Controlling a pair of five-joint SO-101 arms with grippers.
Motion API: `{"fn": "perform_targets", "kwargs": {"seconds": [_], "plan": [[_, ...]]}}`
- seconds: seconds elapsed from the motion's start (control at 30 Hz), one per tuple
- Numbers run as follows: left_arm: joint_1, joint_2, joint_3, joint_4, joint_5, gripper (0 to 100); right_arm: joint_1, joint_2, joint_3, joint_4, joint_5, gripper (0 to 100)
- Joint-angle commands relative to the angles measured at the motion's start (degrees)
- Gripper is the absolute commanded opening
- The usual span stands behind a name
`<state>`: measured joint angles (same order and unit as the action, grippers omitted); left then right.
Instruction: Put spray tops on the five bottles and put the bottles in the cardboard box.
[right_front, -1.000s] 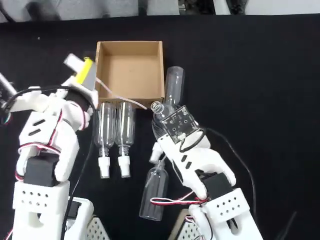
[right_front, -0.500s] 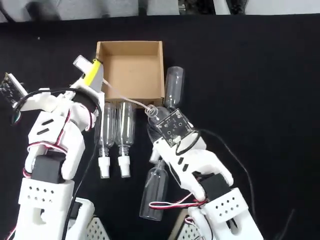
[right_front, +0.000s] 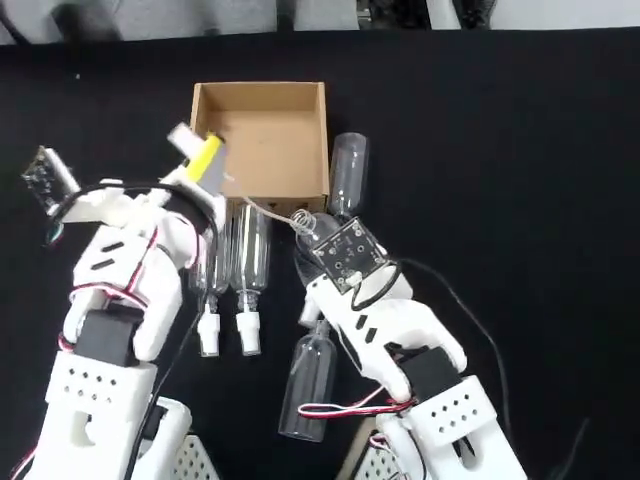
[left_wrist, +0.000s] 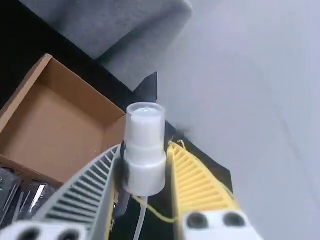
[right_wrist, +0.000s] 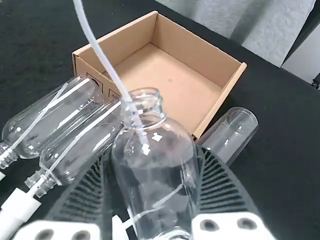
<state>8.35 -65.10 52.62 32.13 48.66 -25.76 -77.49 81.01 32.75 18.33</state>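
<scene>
My left gripper (left_wrist: 144, 162) is shut on a white spray top (left_wrist: 145, 147), held above the near left corner of the cardboard box (right_front: 262, 140); the spray top (right_front: 185, 138) shows in the high view too. Its thin dip tube (right_front: 262, 207) runs down to the mouth of an open clear bottle (right_wrist: 152, 160). My right gripper (right_wrist: 152, 172) is shut on that bottle, neck up, just in front of the box (right_wrist: 170, 75). The tube (right_wrist: 105, 65) tip is inside the bottle's neck. Two capped bottles (right_front: 232, 270) lie side by side before the box.
One uncapped bottle (right_front: 347, 175) lies beside the box's right wall, another (right_front: 308, 385) lies near the right arm's base. The box is empty inside. Black table stretches free to the right.
The left gripper has swung rightward over the box's front left corner with the spray top, bringing the dip tube's end to the bottle mouth. The right gripper shifted the bottle slightly left.
</scene>
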Motion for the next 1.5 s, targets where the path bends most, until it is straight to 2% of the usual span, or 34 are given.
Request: {"fn": "perform_targets", "kwargs": {"seconds": [0.0,0.63,0.93,1.0,1.17,1.3,1.47], "plan": [[3.2,-0.9,-0.6,-1.4,-2.2,3,-1.0,-1.3,-0.4,-1.5,0.2,7.8],[14.3,-0.4,2.5,-1.5,-2.3,3,-1.0,-1.3,0.5,-1.9,0.2,7.8],[14.2,-0.4,3.1,-1.5,-2.5,3,-0.9,-1.3,0.7,-1.9,0.2,7.8],[14.2,-0.4,3.1,-1.5,-5.7,3,-0.9,-1.3,0.7,-1.9,0.3,7.8],[14.7,-0.4,4.3,-1.4,-20.0,3,-0.9,-1.3,0.7,-1.9,0.1,7.8],[14.8,-0.4,4.4,-1.4,-20.3,3,-0.9,-1.3,0.7,-1.9,0.1,7.8],[14.6,-0.4,5.0,-1.0,-18.7,16,-0.8,-1.3,0.7,-1.9,0.1,7.8]]}}
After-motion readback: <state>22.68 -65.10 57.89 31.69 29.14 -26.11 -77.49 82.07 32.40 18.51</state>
